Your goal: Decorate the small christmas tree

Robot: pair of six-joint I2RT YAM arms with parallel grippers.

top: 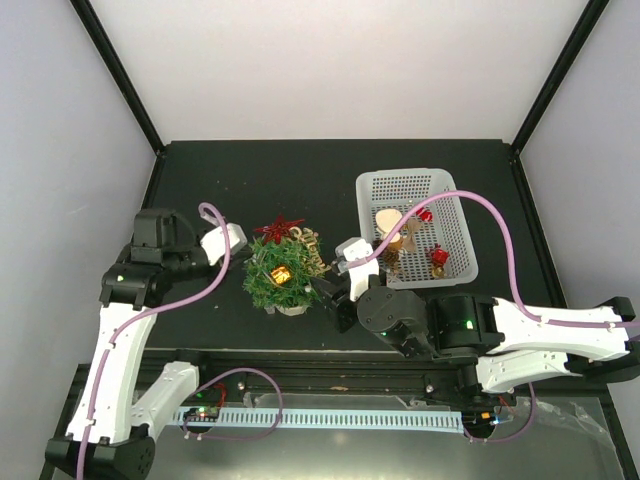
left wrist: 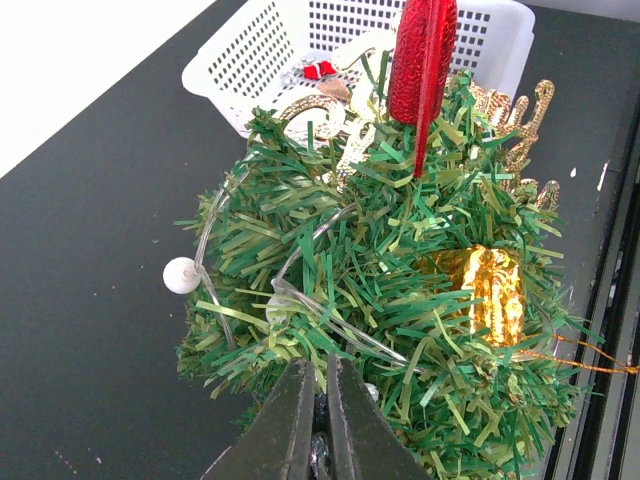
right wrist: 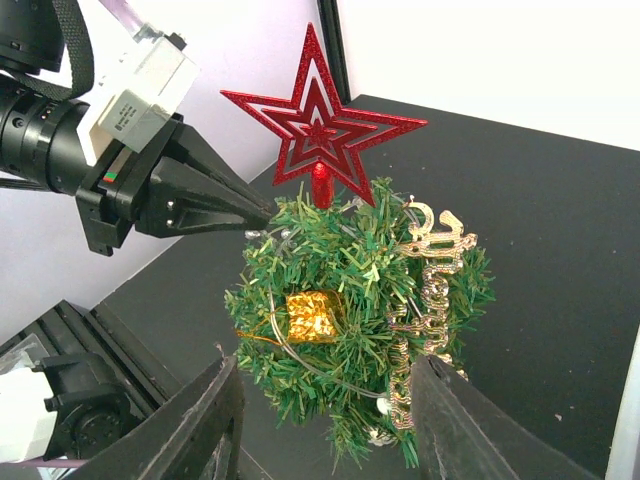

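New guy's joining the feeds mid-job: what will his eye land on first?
The small christmas tree at mid-table, with a red star on top and a gold gift box in its branches. The left gripper, shut, points at its crown; the right gripper stands part open beside it.

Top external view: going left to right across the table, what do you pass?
left hand → small christmas tree → right hand → white basket

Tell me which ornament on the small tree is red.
The star on top of the small christmas tree. The little gift box and the glitter lettering hanging on it are both gold.
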